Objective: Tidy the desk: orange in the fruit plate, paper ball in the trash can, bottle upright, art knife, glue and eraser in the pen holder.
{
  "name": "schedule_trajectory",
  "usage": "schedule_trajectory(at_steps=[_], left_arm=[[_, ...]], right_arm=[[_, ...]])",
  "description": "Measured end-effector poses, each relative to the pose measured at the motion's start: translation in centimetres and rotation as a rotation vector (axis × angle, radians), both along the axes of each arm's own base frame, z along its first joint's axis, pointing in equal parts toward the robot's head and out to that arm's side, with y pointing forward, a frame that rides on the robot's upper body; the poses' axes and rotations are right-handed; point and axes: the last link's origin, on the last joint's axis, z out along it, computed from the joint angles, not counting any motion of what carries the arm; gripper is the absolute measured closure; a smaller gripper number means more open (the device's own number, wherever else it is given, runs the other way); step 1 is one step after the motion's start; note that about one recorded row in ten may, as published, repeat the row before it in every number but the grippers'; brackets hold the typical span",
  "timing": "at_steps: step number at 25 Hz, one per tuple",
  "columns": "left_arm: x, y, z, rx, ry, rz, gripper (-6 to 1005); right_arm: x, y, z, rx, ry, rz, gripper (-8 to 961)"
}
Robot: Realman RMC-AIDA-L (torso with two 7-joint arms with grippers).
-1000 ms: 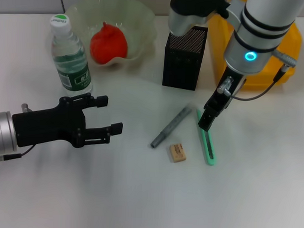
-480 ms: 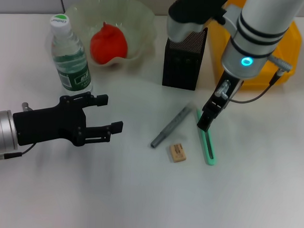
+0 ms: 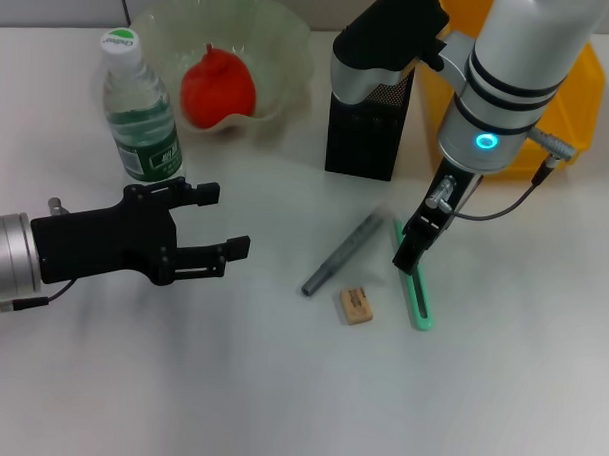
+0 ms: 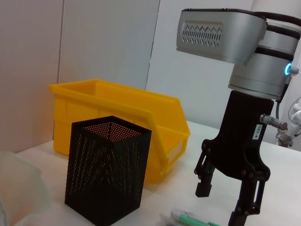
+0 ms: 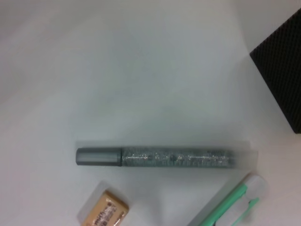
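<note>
While my right gripper (image 4: 229, 200) hangs open over the green art knife (image 3: 414, 280), my left gripper (image 3: 221, 221) waits open near the bottle (image 3: 140, 112).
Only my left wrist view shows those spread fingers; my right wrist view shows the glue (image 5: 167, 157) and eraser (image 5: 102, 212) lying on the counter (image 3: 279, 387) by the pen holder (image 3: 366, 125). The orange (image 3: 217, 87) sits in the fruit plate (image 3: 281, 47).

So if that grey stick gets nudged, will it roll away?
Probably. The grey stick looks round and smooth, lying flat on the desk, so a sideways push would likely roll it. It seems stiff and light, and perhaps slippery to pinch.
</note>
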Motion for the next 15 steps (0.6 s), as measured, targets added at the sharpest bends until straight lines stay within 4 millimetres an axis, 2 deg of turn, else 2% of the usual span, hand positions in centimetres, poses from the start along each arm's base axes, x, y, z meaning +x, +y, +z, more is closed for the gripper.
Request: schedule_trajectory(at_steps=[15], left_arm=[[0.01, -0.05, -0.21, -0.004, -0.004, 0.006, 157]], right_arm=[[0.48, -0.07, -0.47, 0.021, 0.024, -0.044, 159]])
